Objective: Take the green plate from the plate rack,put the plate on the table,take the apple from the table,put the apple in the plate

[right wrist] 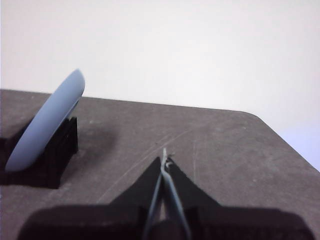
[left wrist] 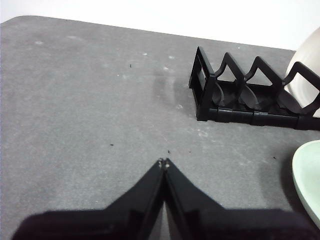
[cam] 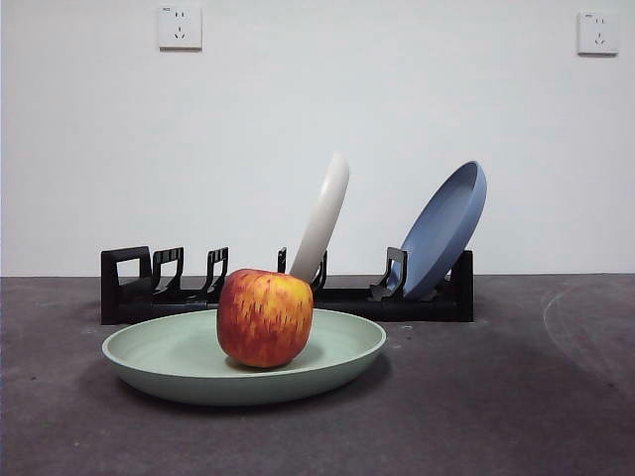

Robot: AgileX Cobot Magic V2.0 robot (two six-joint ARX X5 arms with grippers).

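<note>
The green plate [cam: 189, 362] lies flat on the table [cam: 516, 397] in front of the plate rack [cam: 417, 302]. The apple [cam: 265, 317] stands upright in the plate, a little right of its middle. No gripper shows in the front view. My left gripper [left wrist: 163, 162] is shut and empty above bare table, off the handle end of the rack [left wrist: 240, 95]; the plate's rim [left wrist: 307, 175] shows at the edge of that view. My right gripper [right wrist: 164, 159] is shut and empty, above bare table beside the rack's other end [right wrist: 57, 150].
A cream-white plate [cam: 324, 213] and a blue plate [cam: 446, 226] lean in the rack's slots. The blue plate [right wrist: 47, 120] also shows in the right wrist view, the white one [left wrist: 306, 60] in the left. The table's rounded corner [right wrist: 260, 122] lies beyond my right gripper.
</note>
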